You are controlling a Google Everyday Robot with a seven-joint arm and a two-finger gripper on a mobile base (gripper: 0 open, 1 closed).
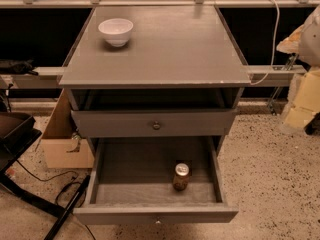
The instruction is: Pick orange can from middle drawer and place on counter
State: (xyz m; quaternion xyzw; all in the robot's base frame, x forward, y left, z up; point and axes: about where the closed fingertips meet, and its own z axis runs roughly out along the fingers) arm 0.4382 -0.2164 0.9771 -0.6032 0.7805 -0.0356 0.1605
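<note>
You will find the orange can (181, 176) upright in the open middle drawer (130, 169), front right, below the counter's (165, 54) front edge. A white bowl (116, 31) sits near the rear left corner. The gripper (303, 106) hangs beyond the right edge, well apart from the can; whether it is released or clenched cannot be told.

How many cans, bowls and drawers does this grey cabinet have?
Brownish-orange drink can, in open middle drawer: 1
White round bowl, on grey counter: 1
Grey wooden drawers, bottom plus upper drawer: 2
Total: 4
Pale gripper sits at right edge.
</note>
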